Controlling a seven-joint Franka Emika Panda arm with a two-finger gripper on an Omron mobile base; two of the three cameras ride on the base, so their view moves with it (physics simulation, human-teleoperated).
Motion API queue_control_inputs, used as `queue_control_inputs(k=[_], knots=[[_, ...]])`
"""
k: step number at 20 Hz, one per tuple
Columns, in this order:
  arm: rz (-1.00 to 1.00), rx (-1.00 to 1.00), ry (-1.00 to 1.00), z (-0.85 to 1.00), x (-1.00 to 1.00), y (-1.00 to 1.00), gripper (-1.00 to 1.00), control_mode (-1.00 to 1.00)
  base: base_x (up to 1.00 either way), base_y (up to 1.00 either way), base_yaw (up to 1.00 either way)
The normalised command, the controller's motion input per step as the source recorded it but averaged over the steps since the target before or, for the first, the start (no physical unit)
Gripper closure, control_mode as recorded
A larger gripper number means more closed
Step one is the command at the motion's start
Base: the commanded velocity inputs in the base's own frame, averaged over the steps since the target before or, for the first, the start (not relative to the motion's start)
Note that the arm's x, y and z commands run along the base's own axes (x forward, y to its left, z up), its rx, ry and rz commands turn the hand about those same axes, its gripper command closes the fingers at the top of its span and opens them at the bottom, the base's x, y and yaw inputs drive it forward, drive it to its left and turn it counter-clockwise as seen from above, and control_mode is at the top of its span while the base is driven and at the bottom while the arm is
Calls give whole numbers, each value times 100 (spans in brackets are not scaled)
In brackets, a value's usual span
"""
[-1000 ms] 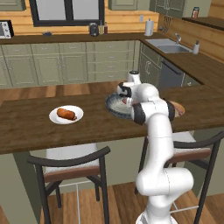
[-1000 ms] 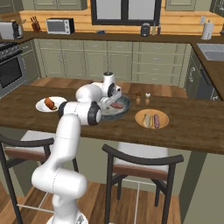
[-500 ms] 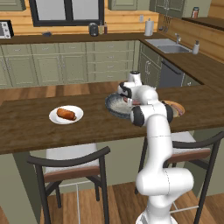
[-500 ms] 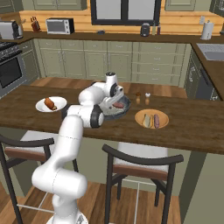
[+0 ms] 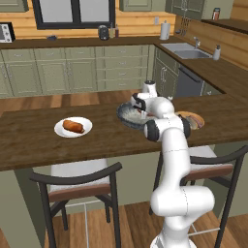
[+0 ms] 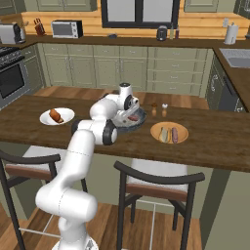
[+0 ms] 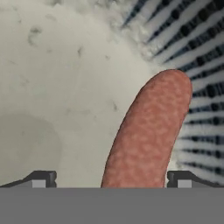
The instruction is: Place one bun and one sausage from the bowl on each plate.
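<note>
Currently lowered into the bowl (image 6: 138, 118), gripper (image 7: 111, 178) with fingers (image 7: 41, 178) spread wide, one each side of the sausage (image 7: 148, 133), not clamped on it. Sausage lying on the bowl's pale speckled floor, far end against its ribbed dark wall. Beside the bowl: orange-tan plate (image 6: 181, 137) bearing bun and sausage. Well apart from the bowl, opposite side: white plate (image 5: 61, 129) bearing one bun (image 5: 73, 126).

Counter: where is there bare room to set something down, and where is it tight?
Bare wood lies between the white plate and the bowl, and along the near edge. It is crowded from the bowl to the orange plate, where the end effector straddles a sausage.
</note>
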Motion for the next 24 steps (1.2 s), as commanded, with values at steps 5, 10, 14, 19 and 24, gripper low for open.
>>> queue_control_inputs(k=[5, 10, 14, 19, 24], knots=[[0, 0, -2, 0, -11, 0, 100, -100, 0, 0, 0], [0, 0, 0, 0, -4, 0, 100, -100, 0, 0, 0], [-1, 0, -3, 30, -65, 0, 100, -100, 0, 0, 0], [-4, 0, -9, 72, -100, 4, 100, -100, 0, 0, 0], [-6, 0, -15, 59, -100, 36, 100, -100, 0, 0, 0]])
